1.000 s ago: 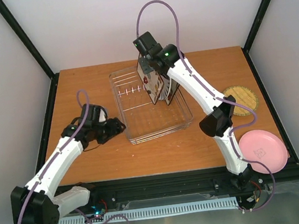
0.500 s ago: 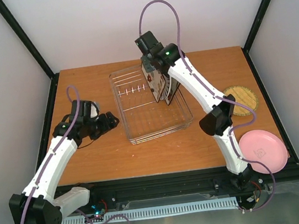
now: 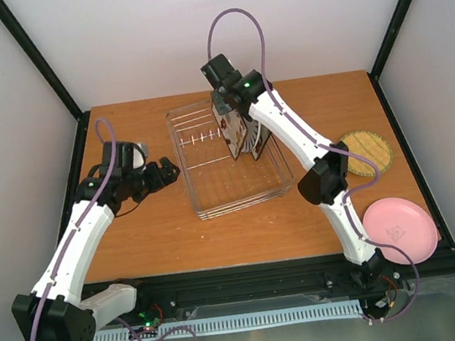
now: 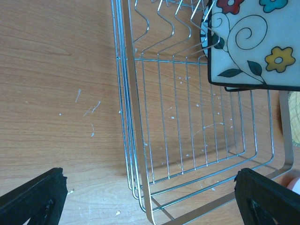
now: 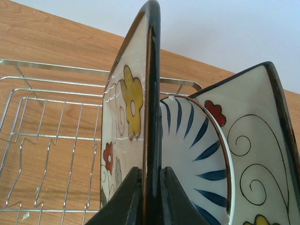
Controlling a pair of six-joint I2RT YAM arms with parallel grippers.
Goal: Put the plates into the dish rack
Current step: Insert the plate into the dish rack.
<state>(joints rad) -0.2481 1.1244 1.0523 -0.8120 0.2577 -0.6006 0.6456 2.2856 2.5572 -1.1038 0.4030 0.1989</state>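
The floral plate (image 5: pixel 123 108) stood on edge in the dish rack (image 3: pixel 241 204), its rim pinched between the closed fingers of the right claw (image 5: pixel 150 180). The striped plate (image 5: pixel 197 154) stood just beside it. Since a second earlier the left claw (image 3: pixel 163 173) had drawn back from the rack and spread wide, empty.

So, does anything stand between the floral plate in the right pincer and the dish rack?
Nothing visible does. The right pincer holds the floral plate on edge over the dish rack. The striped plate stands close beside it, not beneath. Whether its lower edge rests in the rack, I cannot tell.
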